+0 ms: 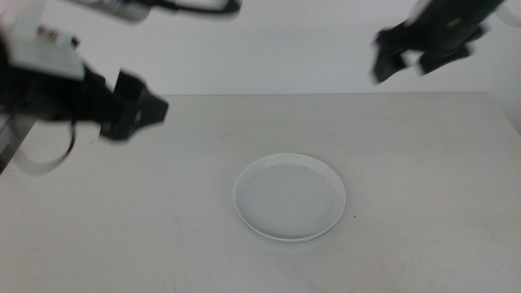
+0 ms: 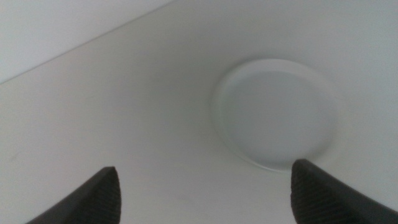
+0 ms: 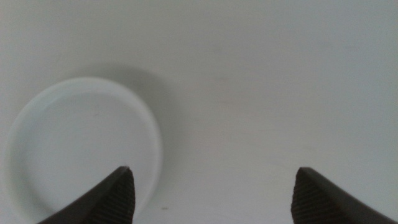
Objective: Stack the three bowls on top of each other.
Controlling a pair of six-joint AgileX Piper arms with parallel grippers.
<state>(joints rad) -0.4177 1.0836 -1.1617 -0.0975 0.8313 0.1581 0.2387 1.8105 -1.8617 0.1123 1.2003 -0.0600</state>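
A pale, shallow bowl (image 1: 290, 198) rests on the white table (image 1: 423, 163) near the middle. A second rim peeks out beneath its front edge, so it sits on at least one other bowl; no separate colours can be told apart. The same bowl shows in the left wrist view (image 2: 273, 115) and the right wrist view (image 3: 81, 146). My left gripper (image 1: 156, 108) hovers high, to the left of and behind the bowl, jaws wide apart and empty (image 2: 205, 193). My right gripper (image 1: 400, 55) hangs high at the back right, also open and empty (image 3: 214, 193).
A white wall rises behind the table's far edge (image 1: 326, 94). A looping cable (image 1: 45, 163) hangs from the left arm at the picture's left side. No other objects are in view on the tabletop.
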